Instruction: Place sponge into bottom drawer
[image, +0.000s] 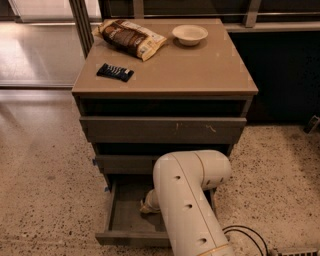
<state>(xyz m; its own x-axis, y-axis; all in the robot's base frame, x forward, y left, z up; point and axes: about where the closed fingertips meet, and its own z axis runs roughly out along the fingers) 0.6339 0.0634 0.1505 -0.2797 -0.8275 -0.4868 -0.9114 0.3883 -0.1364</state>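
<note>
Down at 6 o'clock the drawer (129, 237) stands open. The arm (187, 200) bends into it, and the gripper (149, 204) sits low over the drawer floor, mostly hidden. I cannot tell whether it is open, closed or holding anything, and the sponge cannot be made out. On the cabinet top (200, 70), a packet (115, 72) lies at 9 o'clock, a bag (131, 38) at 11 and a bowl (189, 34) at 1.

Open bottom drawer (127, 218), claw (148, 205) inside
</note>
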